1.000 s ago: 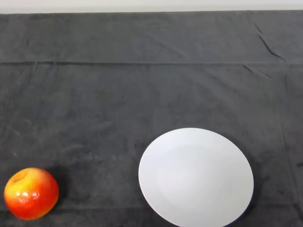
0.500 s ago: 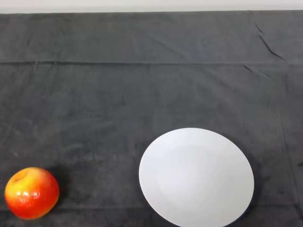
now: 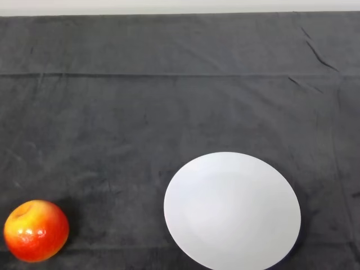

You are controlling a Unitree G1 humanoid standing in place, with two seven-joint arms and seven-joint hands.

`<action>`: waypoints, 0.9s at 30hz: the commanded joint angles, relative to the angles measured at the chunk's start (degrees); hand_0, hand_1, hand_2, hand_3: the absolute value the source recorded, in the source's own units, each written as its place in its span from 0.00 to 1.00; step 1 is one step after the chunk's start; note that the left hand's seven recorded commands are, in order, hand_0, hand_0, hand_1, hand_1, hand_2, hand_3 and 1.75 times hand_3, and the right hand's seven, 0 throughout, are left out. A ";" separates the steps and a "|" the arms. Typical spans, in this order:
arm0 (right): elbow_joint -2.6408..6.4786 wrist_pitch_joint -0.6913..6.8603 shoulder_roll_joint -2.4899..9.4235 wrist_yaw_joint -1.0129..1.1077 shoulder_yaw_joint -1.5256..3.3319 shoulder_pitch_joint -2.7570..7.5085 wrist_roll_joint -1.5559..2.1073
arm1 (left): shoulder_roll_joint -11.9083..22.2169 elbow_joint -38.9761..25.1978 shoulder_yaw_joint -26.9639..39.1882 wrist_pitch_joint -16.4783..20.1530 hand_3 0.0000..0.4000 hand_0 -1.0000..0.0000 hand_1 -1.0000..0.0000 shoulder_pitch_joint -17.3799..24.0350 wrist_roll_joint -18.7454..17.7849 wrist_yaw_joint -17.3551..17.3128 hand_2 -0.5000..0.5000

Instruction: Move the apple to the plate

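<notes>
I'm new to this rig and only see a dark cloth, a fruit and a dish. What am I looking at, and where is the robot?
This is the view from the camera on the humanoid robot's head, looking down at the table in front of it. The table is covered by a dark cloth. A red and yellow apple sits at the near left. A white plate lies to its right, apart from it, with nothing on it. No part of the robot shows, so nothing is held.

Dark cloth (image 3: 169, 112), apparently creased, covers the whole table.
</notes>
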 commanded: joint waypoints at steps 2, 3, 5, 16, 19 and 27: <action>-2.09 0.04 -0.42 -0.15 -0.62 1.98 1.57 | -0.47 -3.39 -1.43 1.38 0.00 1.00 1.00 0.36 1.45 0.55 0.50; -2.11 0.04 -0.42 -0.16 -0.62 1.99 1.57 | -0.51 -3.84 -1.88 1.62 0.00 1.00 1.00 0.26 1.60 0.57 0.50; -2.14 0.05 -0.40 -0.17 -0.61 2.00 1.57 | -0.59 -4.76 -2.86 2.15 0.00 1.00 1.00 0.03 1.92 0.61 0.50; -2.31 0.05 -0.32 -0.24 -0.58 2.07 1.58 | -0.61 -9.17 -9.04 5.13 0.00 1.00 1.00 -1.16 3.70 -0.18 0.50; -2.36 0.05 -0.30 -0.25 -0.57 2.09 1.59 | -0.44 -10.41 -10.73 6.19 0.00 1.00 1.00 -1.50 4.18 -0.59 0.50; -2.48 0.06 -0.25 -0.30 -0.55 2.14 1.60 | 0.12 -12.92 -14.17 8.25 0.00 1.00 1.00 -2.18 5.13 -1.88 0.50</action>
